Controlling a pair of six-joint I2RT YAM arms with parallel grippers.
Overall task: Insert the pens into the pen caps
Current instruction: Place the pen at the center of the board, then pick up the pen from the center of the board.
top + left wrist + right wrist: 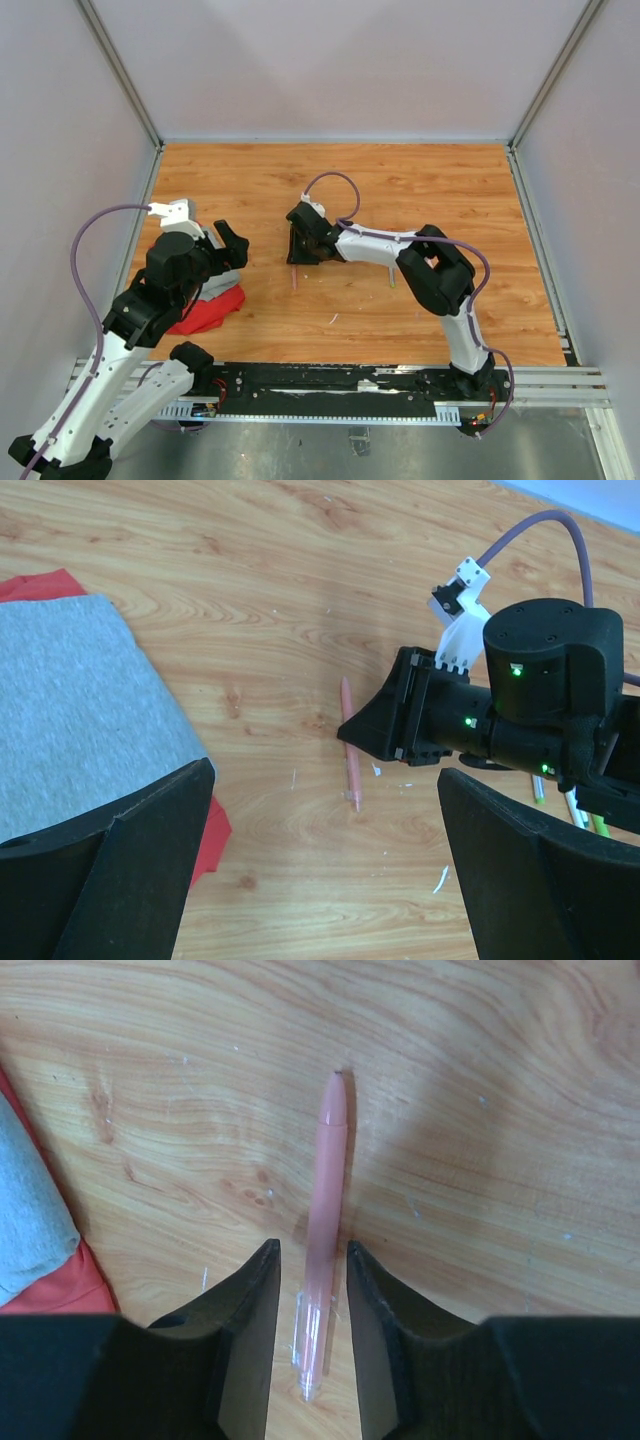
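pink pen (325, 1190) flat on wooden table (450, 180). right gripper (311, 1250) fingers apart, straddling its middle, not touching. left gripper (325, 772) wide open, short of the pen. grey cloth (70, 700) on red cloth (40, 583) left of the pen. other pens (540, 788) to its right, half hidden by the right arm.

Left gripper (325, 790) gapes wide (right gripper (310, 1260) narrowly).
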